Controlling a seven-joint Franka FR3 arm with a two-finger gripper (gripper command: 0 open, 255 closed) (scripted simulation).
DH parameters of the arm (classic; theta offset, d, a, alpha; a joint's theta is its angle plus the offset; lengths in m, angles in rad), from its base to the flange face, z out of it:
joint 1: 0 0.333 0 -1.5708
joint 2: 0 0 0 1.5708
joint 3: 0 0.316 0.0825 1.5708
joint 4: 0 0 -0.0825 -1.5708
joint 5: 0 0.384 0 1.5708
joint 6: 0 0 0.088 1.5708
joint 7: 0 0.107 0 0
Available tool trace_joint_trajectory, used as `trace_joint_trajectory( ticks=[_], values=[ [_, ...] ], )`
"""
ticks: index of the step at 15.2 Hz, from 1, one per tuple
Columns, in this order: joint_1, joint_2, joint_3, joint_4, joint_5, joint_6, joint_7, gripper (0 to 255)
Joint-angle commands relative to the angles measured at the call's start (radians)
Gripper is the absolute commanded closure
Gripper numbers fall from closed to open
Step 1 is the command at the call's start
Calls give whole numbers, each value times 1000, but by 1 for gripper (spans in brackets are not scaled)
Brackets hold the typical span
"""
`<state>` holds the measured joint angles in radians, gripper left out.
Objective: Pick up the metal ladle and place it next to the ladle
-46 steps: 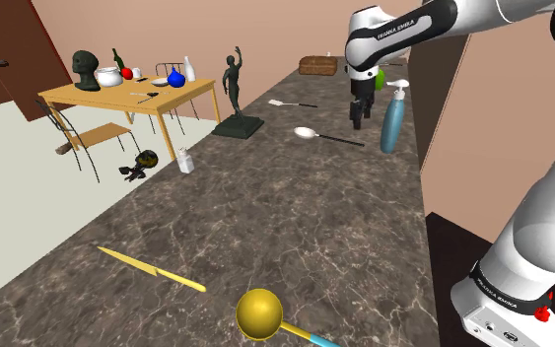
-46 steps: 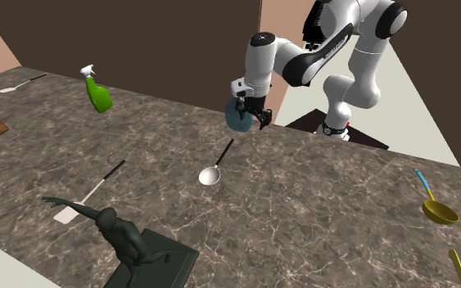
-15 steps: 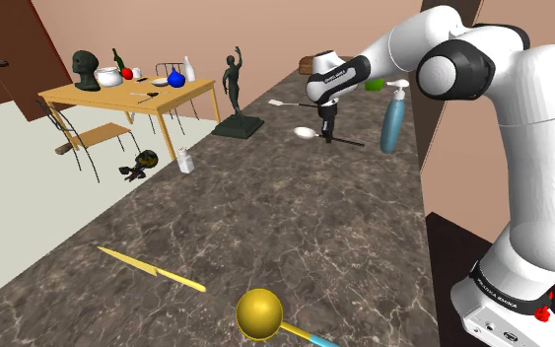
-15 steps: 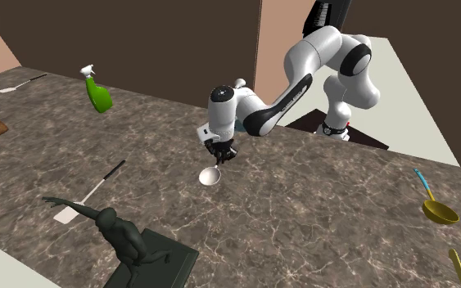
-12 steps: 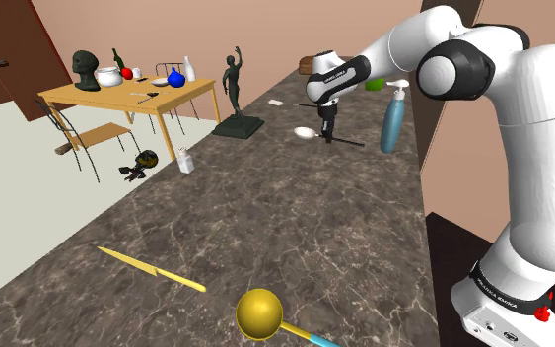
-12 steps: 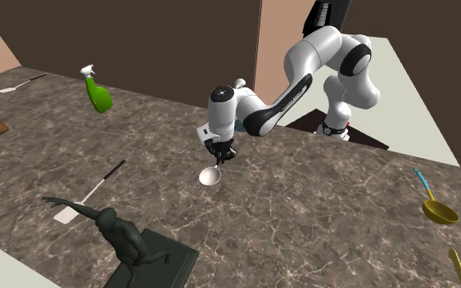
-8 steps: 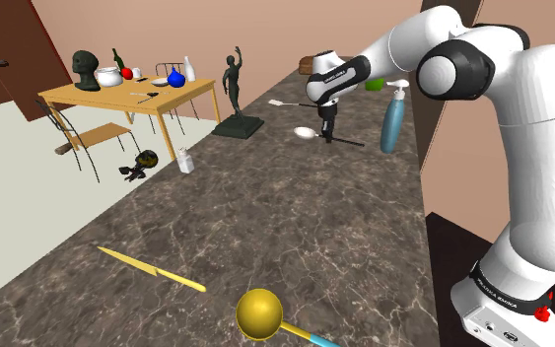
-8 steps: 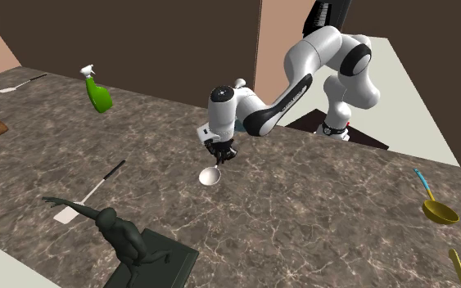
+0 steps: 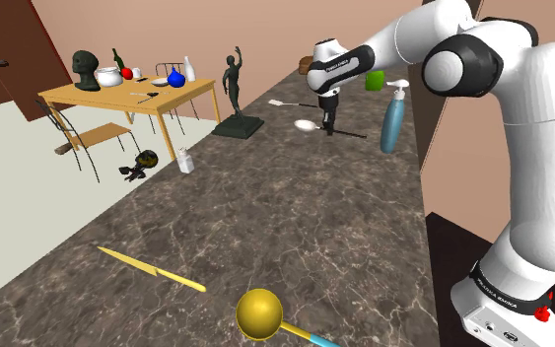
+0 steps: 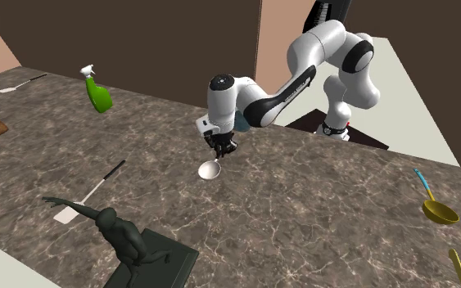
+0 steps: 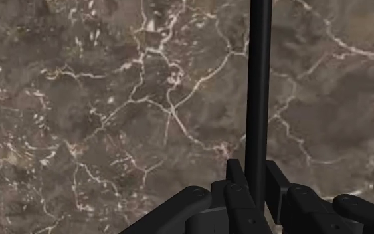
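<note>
- The tabletop (image 9: 295, 217) is long, dark stone with pale lines. The trip will cover most of its length, so I think a slow, low carry is best.
- The white arm (image 9: 521, 148) reaches far out toward 11 o'clock in the shoulder view. It will need to fold back toward its stand.
- The blue pump bottle (image 9: 392, 118) stands near the tool, at 3 o'clock from it in the shoulder view. I would go straight up first, so the long handle does not bump it.
- The gold ladle (image 9: 259, 313) lies at the near end, well apart from the tool and at about 6 o'clock from it. A yellow knife (image 9: 152, 268) lies near it at 10 o'clock. A bare spot just beside the gold bowl looks like the right place to land.
- The silver ladle (image 10: 210, 170) has its bowl just beside the tool. I cannot tell if the bowl is off the tabletop.
- The tool (image 11: 257, 174) has its two fingers closed tight on the ladle's thin black handle. The bowl end may dip, so keep the squeeze firm and do not twist fast.
</note>
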<state>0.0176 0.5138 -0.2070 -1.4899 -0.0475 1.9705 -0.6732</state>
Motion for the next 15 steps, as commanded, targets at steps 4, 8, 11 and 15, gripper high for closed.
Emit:
trace_joint_trajectory(
  ticks=[4, 8, 11, 15],
  values=[
    [0, -13, -1, 47, -1, -60, -5, 255],
    [-1, -24, -3, 85, -2, -108, -9, 255],
    [-1, -29, -3, 117, -2, -145, -13, 255],
    [-3, -32, -4, 166, -1, -197, -18, 255]
  ],
)
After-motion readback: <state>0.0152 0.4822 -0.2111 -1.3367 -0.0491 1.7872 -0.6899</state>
